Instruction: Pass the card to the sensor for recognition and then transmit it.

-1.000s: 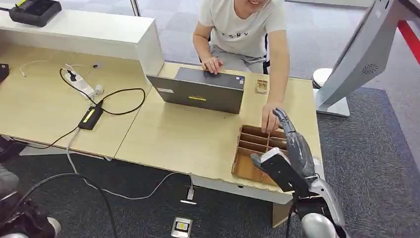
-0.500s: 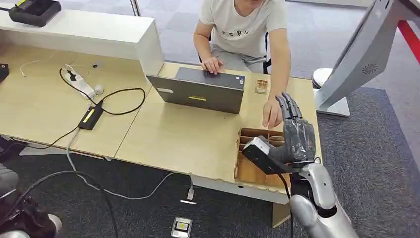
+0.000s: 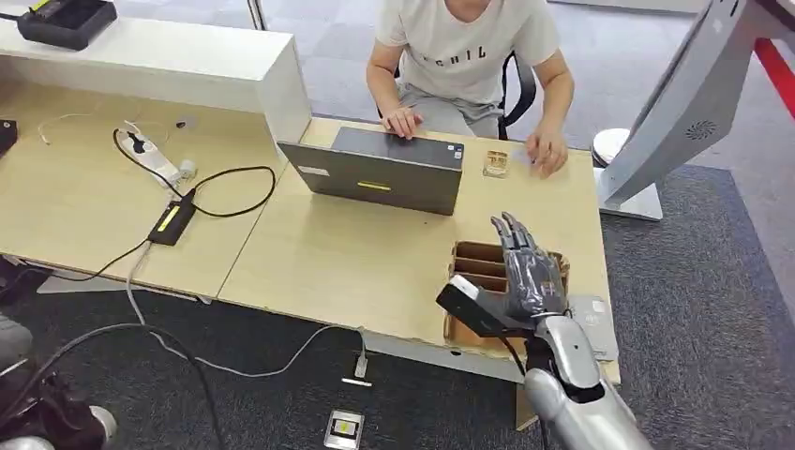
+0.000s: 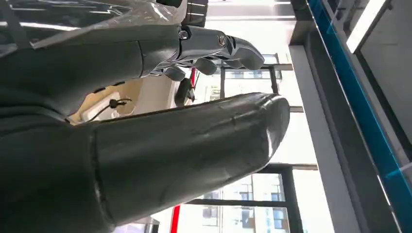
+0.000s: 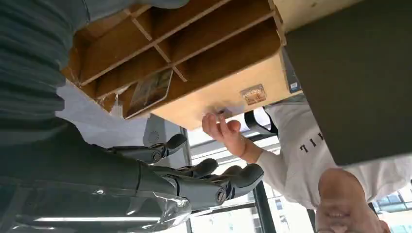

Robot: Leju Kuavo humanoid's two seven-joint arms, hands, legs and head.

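Fingers (image 3: 521, 246) of our right hand (image 3: 527, 277) are spread, grasping nothing, above the wooden divider box (image 3: 476, 265) on the surface (image 3: 356, 253) (our left hand (image 4: 214, 48): we cannot tell).

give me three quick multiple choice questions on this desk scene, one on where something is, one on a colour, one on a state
1. Where is the wooden divider box?
A. on the desk's near right edge, beside the right robot hand
B. on the white shelf
C. on the floor

2. What colour is the person's shirt?
A. black
B. white
C. red

3. How is the right robot hand?
A. gripping the laptop
B. closed in a fist
C. fingers straight and apart, holding nothing

Answers:
1 A: in the head view the box sits at the desk edge, by the hand.
2 B: the shirt is plainly white.
3 C: the fingers stretch out over the box with nothing in them.
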